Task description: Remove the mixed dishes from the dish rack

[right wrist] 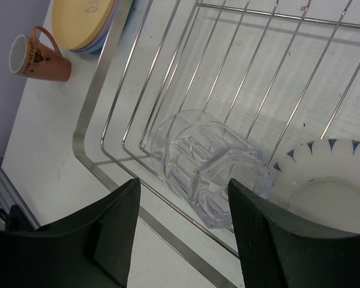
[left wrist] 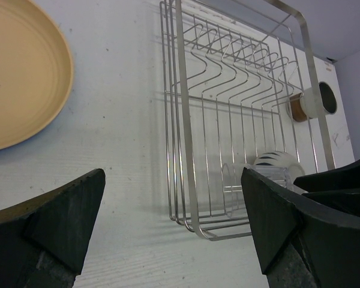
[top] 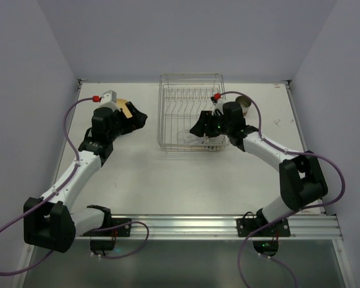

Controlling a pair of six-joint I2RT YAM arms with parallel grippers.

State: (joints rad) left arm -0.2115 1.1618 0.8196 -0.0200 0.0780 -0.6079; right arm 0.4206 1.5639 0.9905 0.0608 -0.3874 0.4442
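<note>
Evidently, the clear glass (right wrist: 207,171), in a corner of the dish rack (right wrist: 93,90) beside the white plate (right wrist: 330,198), is framed for a grasp by the right fingers (right wrist: 117,234), parted and not yet gripping; the left fingers (left wrist: 60,216) are held wide, empty.

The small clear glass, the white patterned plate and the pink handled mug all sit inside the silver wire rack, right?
No. In the right wrist view the pink handled mug stands on the table outside the silver wire rack; the small clear glass and white patterned plate are inside.
</note>
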